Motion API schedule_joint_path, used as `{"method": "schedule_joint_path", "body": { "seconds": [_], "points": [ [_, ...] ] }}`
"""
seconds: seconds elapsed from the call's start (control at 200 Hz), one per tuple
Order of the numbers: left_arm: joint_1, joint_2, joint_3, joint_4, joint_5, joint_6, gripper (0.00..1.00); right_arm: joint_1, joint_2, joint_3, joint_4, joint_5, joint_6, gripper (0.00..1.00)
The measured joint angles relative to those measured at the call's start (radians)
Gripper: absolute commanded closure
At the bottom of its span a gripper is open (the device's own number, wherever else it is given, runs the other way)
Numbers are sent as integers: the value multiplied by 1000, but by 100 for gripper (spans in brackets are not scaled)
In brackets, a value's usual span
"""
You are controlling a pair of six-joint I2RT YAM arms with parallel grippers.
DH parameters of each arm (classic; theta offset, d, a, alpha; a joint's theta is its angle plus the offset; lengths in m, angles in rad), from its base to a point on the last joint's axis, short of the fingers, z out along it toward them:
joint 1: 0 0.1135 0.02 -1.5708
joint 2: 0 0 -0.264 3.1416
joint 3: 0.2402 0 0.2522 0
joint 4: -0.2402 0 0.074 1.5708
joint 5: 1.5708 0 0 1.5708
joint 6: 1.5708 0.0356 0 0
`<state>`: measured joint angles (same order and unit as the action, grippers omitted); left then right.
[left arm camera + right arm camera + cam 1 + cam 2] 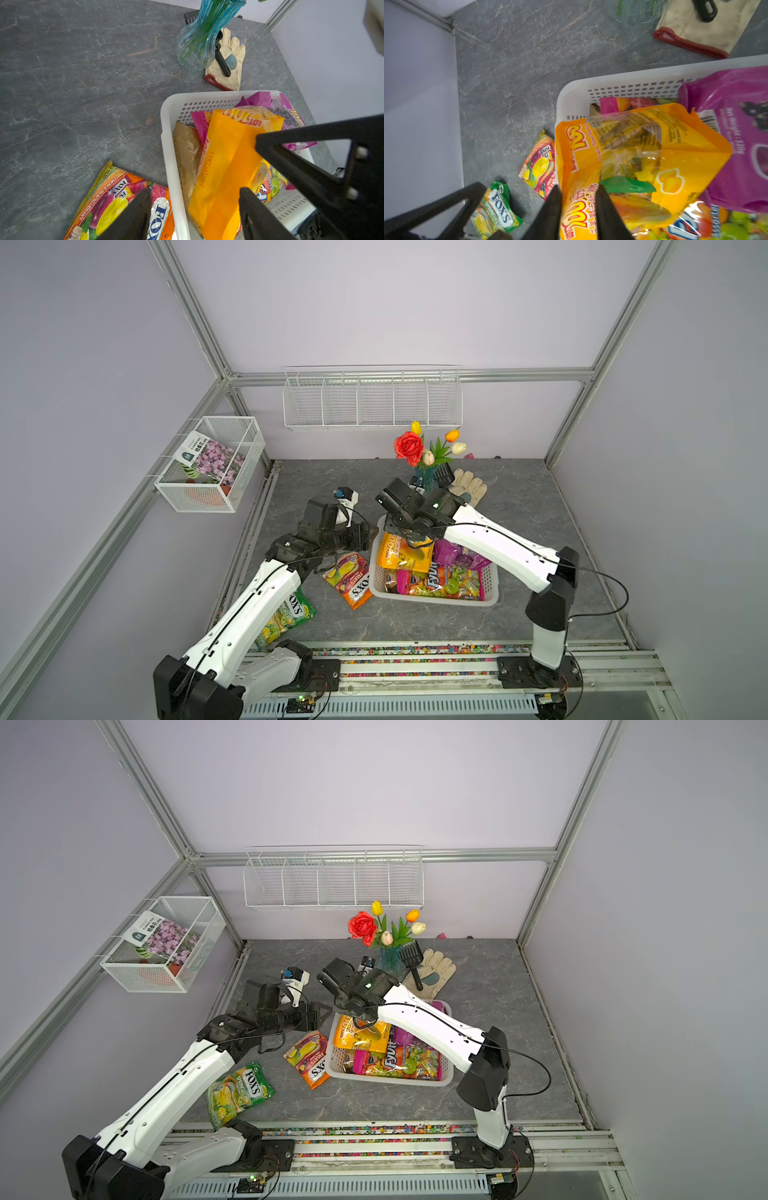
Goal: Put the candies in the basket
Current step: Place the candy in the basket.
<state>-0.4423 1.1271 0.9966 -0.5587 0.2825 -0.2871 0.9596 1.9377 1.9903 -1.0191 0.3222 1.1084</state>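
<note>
green FOX'S bag [239, 1092]: flat on the surface [415, 622], far left, well apart from the basket, by the left forearm. Glossy and crinkled, long axis diagonal.
left end effector [365, 536]: jaws apart, empty, hovering just beside the basket's left wall.
orange FOX'S bag [349, 578]: on the surface outside the basket, just beside its left wall. We place it toward the robot from the left end effector, and lower. Long axis roughly front to back, along that wall. Face up, shiny fruit print.
nearer arm: left, we judge; the right one would have to reach across the basket.
basket [432, 600]: white, perforated; four bags inside, as far as we count.
mango bag [401, 553]: yellow-orange, on top of the others at the basket's left end, touching the left rim.
right end effector [578, 187]: jaws apart, straddling the mango bag's edge; we see no clamp.
purple grape bag [451, 551]: inside, right of the mango bag, partly under the right arm.
remaining: both FOX'S bags, we judge.
</note>
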Motion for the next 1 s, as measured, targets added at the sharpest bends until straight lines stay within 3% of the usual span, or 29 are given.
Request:
{"method": "schedule_joint_path", "body": {
  "seconds": [0.135, 0.285, 0.425, 0.57, 0.68, 0.81, 1.0],
  "points": [
    [41, 90, -8, 37, 72, -20, 30, -39, 25, 6, 23, -35, -74, 45],
    [56, 151, -32, 63, 132, -42, 30, -72, -27, -58, 69, -72, -262, 40],
    [56, 190, -29, 79, 169, -49, 30, -72, -203, -293, 144, -119, -527, 38],
    [56, 255, -13, 74, 185, -50, 31, -61, -408, -526, 217, -190, -859, 28],
    [56, 316, 13, 72, 188, -51, 32, -50, -503, -656, 253, -190, -1070, 26],
    [56, 359, 46, 66, 190, -54, 34, -49, -500, -706, 258, -172, -1265, 23],
    [56, 409, 101, 69, 214, -68, 42, -47, -423, -698, 269, -142, -1403, 21]
  ]
}}
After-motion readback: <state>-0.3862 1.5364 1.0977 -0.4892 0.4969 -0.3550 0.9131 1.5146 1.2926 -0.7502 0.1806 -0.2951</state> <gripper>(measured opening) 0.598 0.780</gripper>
